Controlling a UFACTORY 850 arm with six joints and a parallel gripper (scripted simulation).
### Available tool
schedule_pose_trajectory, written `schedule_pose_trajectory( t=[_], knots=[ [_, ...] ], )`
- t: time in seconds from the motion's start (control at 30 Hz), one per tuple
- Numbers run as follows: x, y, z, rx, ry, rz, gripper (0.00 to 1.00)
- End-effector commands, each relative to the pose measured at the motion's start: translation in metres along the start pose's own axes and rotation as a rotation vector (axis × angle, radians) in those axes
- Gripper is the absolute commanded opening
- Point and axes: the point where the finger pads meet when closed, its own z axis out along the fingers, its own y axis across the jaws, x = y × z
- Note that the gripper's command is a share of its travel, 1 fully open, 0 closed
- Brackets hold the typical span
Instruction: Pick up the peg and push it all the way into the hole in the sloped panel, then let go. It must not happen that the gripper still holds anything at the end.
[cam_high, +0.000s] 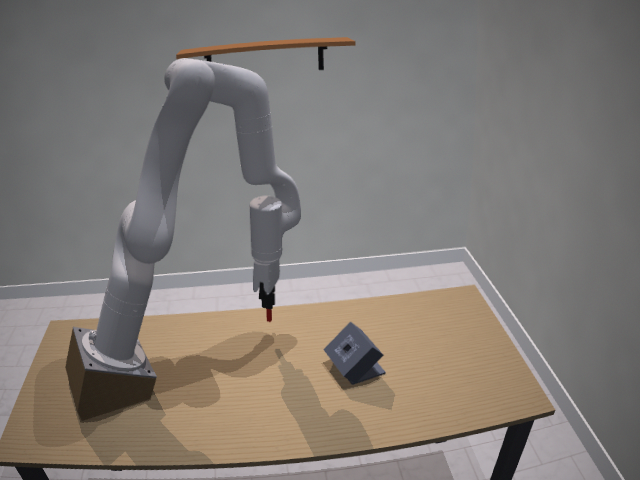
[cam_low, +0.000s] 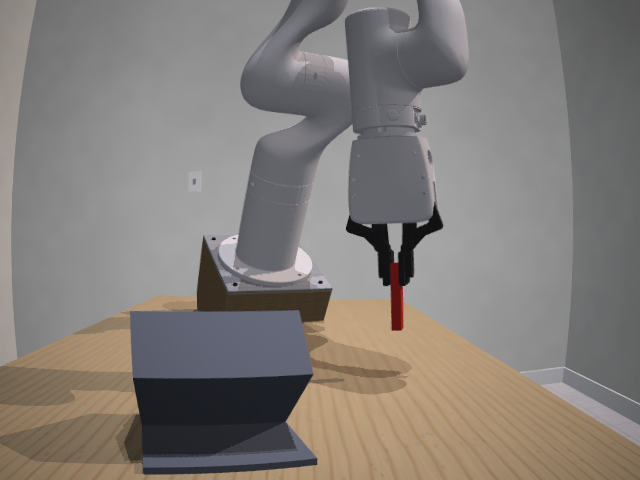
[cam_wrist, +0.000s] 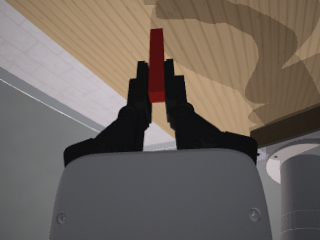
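My gripper (cam_high: 267, 302) (cam_low: 395, 281) (cam_wrist: 157, 73) is shut on the red peg (cam_high: 268, 314) (cam_low: 397, 304) (cam_wrist: 156, 50). It grips the peg's upper end, and the peg hangs straight down, well above the table. The dark grey sloped panel (cam_high: 354, 353) (cam_low: 217, 338) stands on the table to the right of the gripper in the top view. Its square hole (cam_high: 346, 349) faces up and to the left there. In the exterior view I see only the panel's back, so the hole is hidden. The panel is not in the wrist view.
The arm's base block (cam_high: 105, 379) (cam_low: 258, 294) sits at the table's left end. The wooden table (cam_high: 465, 351) (cam_low: 465, 403) ends close behind the gripper in the wrist view (cam_wrist: 220, 20). A wooden shelf (cam_high: 263, 46) hangs high on the wall.
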Motion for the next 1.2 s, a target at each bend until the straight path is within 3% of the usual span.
schedule_pose_trajectory(
  t=[0.0,0.67,1.17],
  knots=[
    [0.001,0.004,-0.007,-0.001,-0.022,0.032,0.0],
    [0.0,0.026,-0.006,0.029,-0.091,0.154,0.0],
    [0.004,0.04,-0.007,0.089,-0.132,0.268,0.0]
  ],
)
